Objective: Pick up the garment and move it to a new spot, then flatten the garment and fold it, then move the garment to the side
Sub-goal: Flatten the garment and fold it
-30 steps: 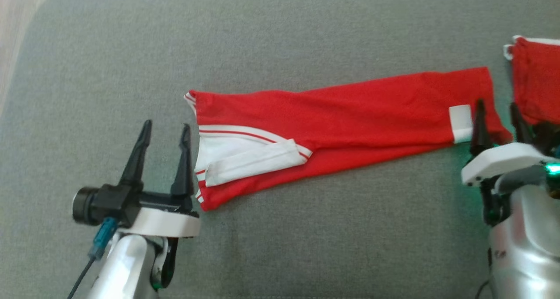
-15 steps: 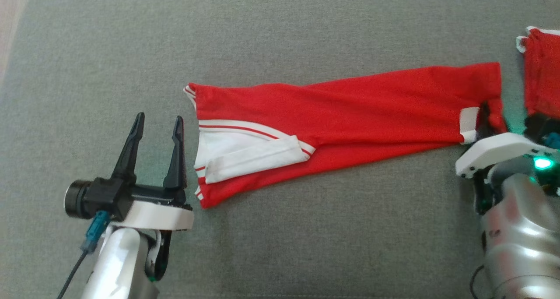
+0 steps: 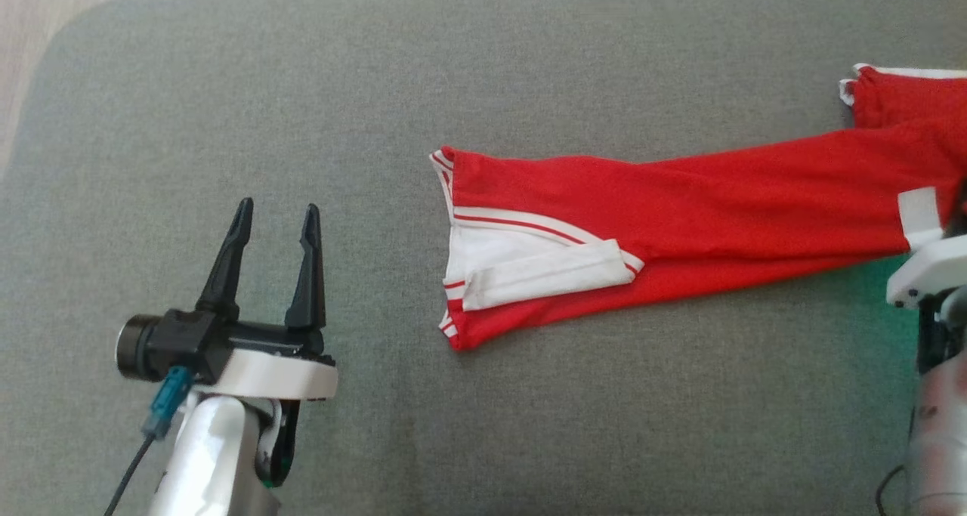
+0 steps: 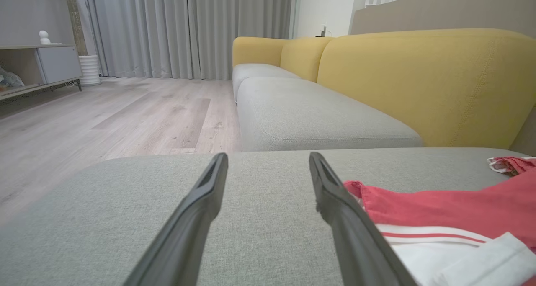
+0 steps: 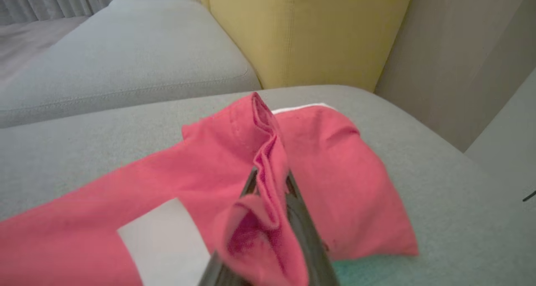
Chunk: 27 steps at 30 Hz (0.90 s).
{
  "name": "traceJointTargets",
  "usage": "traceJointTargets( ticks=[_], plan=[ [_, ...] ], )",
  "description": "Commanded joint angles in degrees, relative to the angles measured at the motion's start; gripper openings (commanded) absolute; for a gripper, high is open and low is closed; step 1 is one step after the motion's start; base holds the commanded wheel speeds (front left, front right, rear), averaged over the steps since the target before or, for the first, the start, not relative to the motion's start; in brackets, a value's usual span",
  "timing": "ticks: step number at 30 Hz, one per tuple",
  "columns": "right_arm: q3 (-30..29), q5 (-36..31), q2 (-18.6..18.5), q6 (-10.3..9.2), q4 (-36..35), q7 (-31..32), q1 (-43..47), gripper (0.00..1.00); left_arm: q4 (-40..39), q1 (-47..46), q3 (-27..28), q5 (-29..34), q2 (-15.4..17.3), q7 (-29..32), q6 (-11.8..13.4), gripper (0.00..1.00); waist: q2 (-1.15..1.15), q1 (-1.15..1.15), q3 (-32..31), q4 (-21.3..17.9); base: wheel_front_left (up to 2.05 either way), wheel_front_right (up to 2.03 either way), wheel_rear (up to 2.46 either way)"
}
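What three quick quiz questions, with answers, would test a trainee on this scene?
1. True or false: the left gripper is shut on the garment.
2. The right gripper is shut on: A the garment, B a towel, C nothing.
3. Fill in: the garment lies on a grey ____.
Key: 1 false, it is open and apart from it; 2 A; 3 cushion.

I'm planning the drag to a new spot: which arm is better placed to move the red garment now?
Right. The right gripper is shut on a fold at one end of the red garment, while the left gripper stands open over the grey cushion, apart from the garment.
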Motion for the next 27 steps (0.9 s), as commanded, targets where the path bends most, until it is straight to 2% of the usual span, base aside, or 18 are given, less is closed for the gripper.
traceJointTargets(
  ticks=[1, 3, 8, 18, 23, 27],
  plan=[
    [1.38, -0.38, 0.05, -0.05, -2.92, 0.31, -0.97, 0.00, -1.35, -0.54, 2.76, 0.63, 0.30, -0.29, -0.22, 1.00, 0.00, 0.00, -0.72, -0.05, 0.00, 0.00, 0.00],
    [2.13, -0.08, 0.62, -0.05, -4.93, 1.01, -0.73, 0.00, -1.18, -0.23, 2.92, 0.77, -0.01, -0.29, -0.34, 1.00, 0.00, 0.00, -1.49, -0.01, 0.00, 0.00, 0.00],
    [10.67, 4.78, 2.78, -0.05, -11.16, 3.72, 0.09, 0.00, -0.90, 0.63, 3.18, 1.13, -0.83, -0.29, -0.65, 1.00, 0.00, 0.00, -3.78, 0.80, 0.00, 0.00, 0.00],
    [40.38, 23.64, 3.12, -0.05, -22.66, 9.48, 3.79, 0.00, -0.73, 0.99, 3.50, 1.69, -1.50, -0.29, -1.05, 1.00, 0.00, 0.00, -5.31, 4.36, 0.00, 0.00, 0.00],
    [52.00, 26.99, 3.13, -0.05, -23.88, 10.07, 5.51, 0.00, -0.53, 0.71, 3.21, 1.86, -1.73, -0.29, -1.38, 1.00, 0.00, 0.00, -4.67, 6.35, 0.00, 0.00, 0.00],
    [56.42, 27.95, 3.13, -0.05, -21.81, 8.92, 5.93, 0.00, -0.34, 0.09, 2.96, 1.79, -1.90, -0.29, -1.60, 1.00, 0.00, 0.00, -3.93, 7.87, 0.00, 0.00, 0.00]
  ],
)
